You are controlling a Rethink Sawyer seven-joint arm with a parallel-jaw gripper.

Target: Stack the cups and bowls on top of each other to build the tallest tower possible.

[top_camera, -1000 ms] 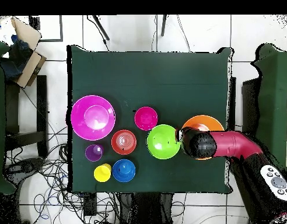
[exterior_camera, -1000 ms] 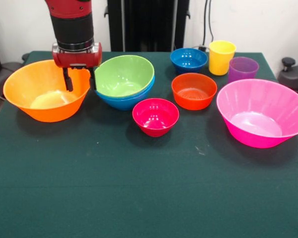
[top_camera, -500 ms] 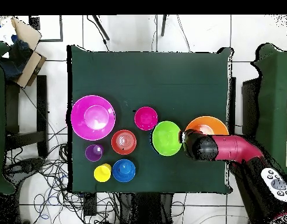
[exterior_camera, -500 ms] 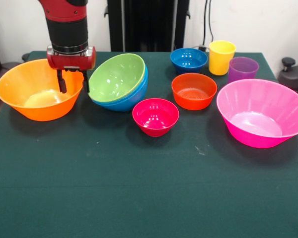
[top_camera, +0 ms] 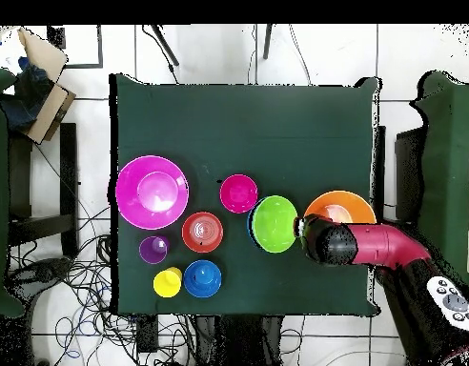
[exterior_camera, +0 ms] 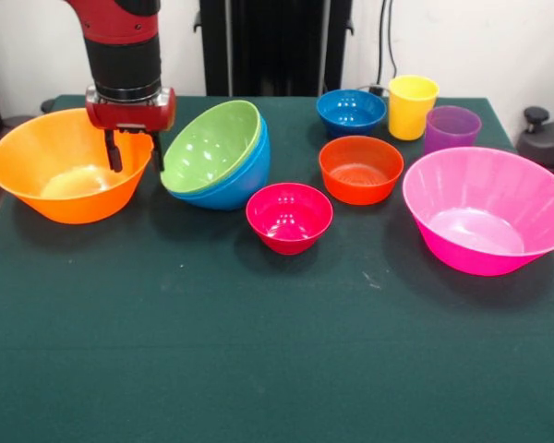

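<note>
My gripper (exterior_camera: 136, 168) is open, its fingers astride the right rim of the large orange bowl (exterior_camera: 60, 180), right beside the green bowl (exterior_camera: 208, 148). The green bowl sits nested in a light blue bowl (exterior_camera: 235, 185); the pair is tipped, its mouth facing left. The crimson bowl (exterior_camera: 289, 217), orange-red bowl (exterior_camera: 360, 171), dark blue bowl (exterior_camera: 351, 113), yellow cup (exterior_camera: 412, 106), purple cup (exterior_camera: 451, 127) and large pink bowl (exterior_camera: 485, 212) stand apart on the table. In the overhead view my arm (top_camera: 326, 240) covers the gripper, between the green bowl (top_camera: 275, 225) and the orange bowl (top_camera: 343, 202).
The dark green table (exterior_camera: 258, 351) runs on toward the camera. A black stand (exterior_camera: 272, 46) rises behind the table's far edge. Cardboard boxes (top_camera: 33, 76) and cables (top_camera: 76, 276) lie on the floor beside the table.
My gripper has moved left in the front view. The orange bowl has shifted left with it, and the green and blue pair has slid toward it and tipped up.
</note>
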